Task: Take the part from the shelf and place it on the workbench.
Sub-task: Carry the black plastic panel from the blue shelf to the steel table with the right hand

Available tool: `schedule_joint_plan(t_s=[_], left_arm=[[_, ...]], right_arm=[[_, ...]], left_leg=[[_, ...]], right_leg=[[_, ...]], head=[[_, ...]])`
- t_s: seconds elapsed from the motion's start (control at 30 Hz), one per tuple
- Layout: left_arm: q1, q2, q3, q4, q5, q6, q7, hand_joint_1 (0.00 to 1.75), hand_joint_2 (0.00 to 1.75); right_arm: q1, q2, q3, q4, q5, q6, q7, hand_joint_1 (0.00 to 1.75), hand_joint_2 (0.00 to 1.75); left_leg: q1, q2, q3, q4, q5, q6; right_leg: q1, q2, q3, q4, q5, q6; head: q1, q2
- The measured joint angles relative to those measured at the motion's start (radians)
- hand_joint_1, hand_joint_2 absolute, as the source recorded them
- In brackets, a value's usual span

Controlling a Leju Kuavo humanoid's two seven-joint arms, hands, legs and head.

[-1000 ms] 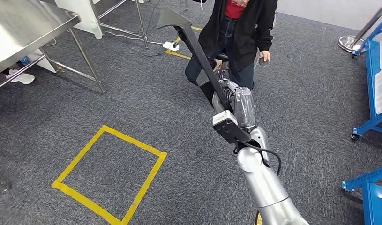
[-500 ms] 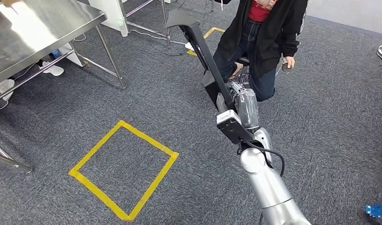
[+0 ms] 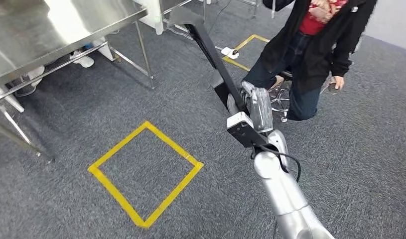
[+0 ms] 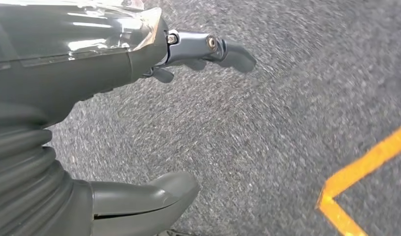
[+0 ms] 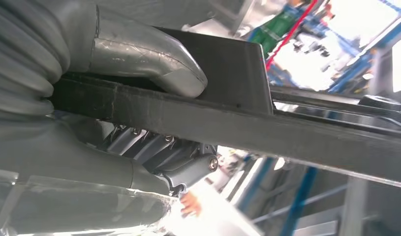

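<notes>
The part is a long black bar (image 3: pixel 210 55) with a flared flat end at its far tip, and it sticks out forward and up from my right hand (image 3: pixel 251 105), which grips it near its lower end. In the right wrist view the thumb (image 5: pixel 154 61) lies over the black bar (image 5: pixel 296 137) and the fingers curl under it. My left hand (image 4: pixel 114 123) hangs over the grey carpet, with thumb and fingers apart and nothing in it. The steel workbench (image 3: pixel 36 30) stands at the upper left of the head view.
A person in a black jacket (image 3: pixel 315 45) crouches on a stool just beyond the bar's right side. A yellow taped square (image 3: pixel 146 172) marks the carpet ahead of me. A white power strip (image 3: pixel 228 51) and another yellow mark lie near the bench legs.
The whole head view has swung: the workbench and yellow square have come further into the picture, and the blue shelf at the right has dropped out. My right hand keeps its hold on the bar.
</notes>
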Motion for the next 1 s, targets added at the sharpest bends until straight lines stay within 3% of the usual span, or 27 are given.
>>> schedule_joint_plan(t_s=[0.07, 0.1, 0.13, 0.17, 0.23, 0.3, 0.37, 0.4, 0.47, 0.53, 0.57, 0.6, 0.63, 0.67, 0.73, 0.8, 0.83, 0.9, 0.97, 1.0], left_arm=[[0.000, 0.000, 0.004, 0.000, 0.002, 0.000, -0.002, 0.00, 1.75], [0.002, -0.001, 0.006, 0.000, 0.002, 0.000, -0.002, 0.00, 1.75], [0.004, -0.002, 0.007, 0.000, 0.002, 0.000, -0.002, 0.00, 1.75], [0.006, -0.002, 0.008, 0.000, 0.003, 0.000, -0.002, 0.00, 1.75], [0.008, -0.002, 0.009, 0.000, 0.003, 0.000, -0.003, 0.00, 1.75], [0.010, -0.001, 0.010, 0.000, 0.005, 0.000, -0.005, 0.00, 1.75], [0.014, 0.000, 0.012, 0.000, 0.009, 0.001, -0.008, 0.00, 1.75], [0.017, 0.001, 0.013, 0.000, 0.010, 0.001, -0.008, 0.00, 1.75], [0.020, 0.002, 0.013, 0.000, 0.010, 0.001, -0.009, 0.00, 1.75], [0.019, 0.002, 0.013, 0.000, 0.010, 0.001, -0.010, 0.00, 1.75], [0.019, 0.001, 0.013, 0.000, 0.011, 0.001, -0.011, 0.00, 1.75], [0.020, 0.001, 0.014, 0.000, 0.012, 0.001, -0.012, 0.00, 1.75], [0.021, 0.001, 0.016, 0.000, 0.014, 0.002, -0.013, 0.00, 1.75], [0.022, 0.001, 0.018, 0.000, 0.017, 0.002, -0.015, 0.00, 1.75], [0.022, 0.002, 0.026, 0.000, 0.022, 0.003, -0.021, 0.00, 1.75], [0.021, 0.004, 0.032, -0.001, 0.027, 0.006, -0.027, 0.00, 1.75], [0.021, 0.004, 0.034, -0.002, 0.029, 0.008, -0.030, 0.00, 1.75], [0.022, 0.003, 0.040, -0.002, 0.032, 0.010, -0.032, 0.00, 1.75], [0.024, 0.002, 0.048, -0.002, 0.034, 0.013, -0.033, 0.00, 1.75], [0.024, 0.002, 0.052, -0.002, 0.036, 0.014, -0.034, 0.00, 1.75]], right_arm=[[-0.006, -0.001, 0.001, 0.008, -0.001, 0.002, 0.000, 1.75, 1.75], [-0.006, -0.002, 0.001, 0.011, -0.002, 0.003, 0.000, 1.75, 1.75], [-0.006, -0.003, 0.001, 0.015, -0.002, 0.003, 0.000, 1.75, 1.75], [-0.007, -0.003, 0.001, 0.017, -0.002, 0.003, 0.000, 1.75, 1.75], [-0.010, -0.003, 0.002, 0.019, -0.002, 0.003, 0.000, 1.75, 1.75], [-0.015, -0.001, 0.003, 0.022, -0.003, 0.005, 0.000, 1.75, 1.75], [-0.019, 0.002, 0.006, 0.025, -0.003, 0.007, 0.000, 1.75, 1.75], [-0.022, 0.003, 0.007, 0.027, -0.003, 0.008, 0.000, 1.75, 1.75], [-0.029, 0.004, 0.008, 0.029, -0.003, 0.009, 0.001, 1.75, 1.75], [-0.033, 0.006, 0.009, 0.031, -0.003, 0.010, 0.001, 1.75, 1.75], [-0.033, 0.006, 0.009, 0.033, -0.003, 0.010, 0.001, 1.75, 1.75], [-0.034, 0.006, 0.009, 0.036, -0.003, 0.012, 0.001, 1.75, 1.75], [-0.035, 0.006, 0.010, 0.040, -0.003, 0.014, 0.001, 1.75, 1.75], [-0.038, 0.006, 0.011, 0.044, -0.004, 0.017, 0.001, 1.75, 1.75], [-0.052, 0.007, 0.014, 0.052, -0.008, 0.023, 0.001, 1.75, 1.75], [-0.071, 0.007, 0.017, 0.064, -0.014, 0.026, -0.002, 1.75, 1.75], [-0.079, 0.008, 0.019, 0.071, -0.016, 0.026, -0.005, 1.75, 1.75], [-0.091, 0.012, 0.022, 0.086, -0.023, 0.025, -0.016, 1.75, 1.75], [-0.102, 0.016, 0.024, 0.096, -0.033, 0.024, -0.027, 1.75, 1.75], [-0.108, 0.017, 0.024, 0.099, -0.038, 0.024, -0.031, 1.75, 1.75]], left_leg=[[0.001, -0.024, -0.001, -0.001, 0.001, 0.003], [0.001, -0.036, -0.001, 0.000, 0.001, 0.004], [0.001, -0.050, -0.001, 0.001, 0.001, 0.003], [0.002, -0.063, 0.000, 0.003, 0.000, 0.002], [0.003, -0.087, -0.002, 0.011, -0.005, -0.006], [0.001, -0.102, -0.010, 0.020, -0.008, -0.016], [0.002, -0.112, -0.016, 0.021, -0.006, -0.025], [0.003, -0.108, -0.018, 0.023, -0.007, -0.029], [0.003, -0.069, -0.037, 0.063, -0.033, -0.039], [0.005, -0.024, -0.091, 0.176, -0.091, -0.049], [0.008, -0.016, -0.125, 0.241, -0.118, -0.052], [0.009, -0.013, -0.150, 0.287, -0.130, -0.054], [0.010, -0.011, -0.157, 0.298, -0.124, -0.053], [0.010, -0.008, -0.144, 0.270, -0.102, -0.050], [0.004, 0.018, -0.075, 0.138, -0.041, -0.036], [-0.006, 0.045, -0.024, 0.041, -0.014, -0.022], [-0.011, 0.050, -0.017, 0.025, -0.015, -0.019], [-0.010, 0.034, -0.015, 0.018, -0.011, -0.014], [-0.004, 0.022, -0.006, 0.004, -0.003, -0.006], [0.000, 0.016, -0.001, -0.002, 0.001, -0.003]], right_leg=[[-0.002, 0.026, -0.068, 0.131, -0.045, -0.004], [-0.002, 0.029, -0.092, 0.169, -0.053, -0.001], [-0.002, 0.031, -0.097, 0.169, -0.044, 0.007], [-0.004, 0.033, -0.081, 0.128, -0.018, 0.016], [-0.009, 0.053, -0.020, -0.013, 0.044, 0.032], [-0.012, 0.068, 0.016, -0.093, 0.073, 0.027], [-0.010, 0.060, 0.019, -0.098, 0.077, 0.013], [-0.011, 0.055, 0.019, -0.099, 0.078, 0.008], [-0.014, 0.043, 0.021, -0.101, 0.080, -0.004], [-0.013, 0.029, 0.022, -0.102, 0.078, -0.014], [-0.012, 0.020, 0.022, -0.101, 0.077, -0.016], [-0.010, 0.011, 0.022, -0.101, 0.076, -0.017], [-0.009, 0.002, 0.022, -0.101, 0.076, -0.018], [-0.008, -0.006, 0.023, -0.101, 0.075, -0.019], [-0.005, -0.021, 0.025, -0.102, 0.074, -0.019], [0.001, -0.033, 0.026, -0.102, 0.071, -0.017], [0.003, -0.039, 0.026, -0.103, 0.070, -0.014], [0.006, -0.048, 0.028, -0.104, 0.067, -0.007], [0.007, -0.028, 0.018, -0.076, 0.050, -0.001], [0.006, -0.008, -0.002, -0.035, 0.031, -0.001]], head=[[0.002, 0.000], [0.002, 0.000], [0.002, 0.000], [0.002, 0.000], [0.002, 0.000], [0.002, 0.000], [0.002, 0.000], [0.002, 0.000], [-0.001, 0.000], [-0.006, 0.000], [-0.006, 0.000], [-0.006, 0.000], [-0.006, 0.000], [-0.006, 0.000], [-0.006, 0.000], [-0.006, 0.000], [-0.006, 0.000], [-0.006, 0.000], [-0.004, 0.000], [-0.002, 0.000]])
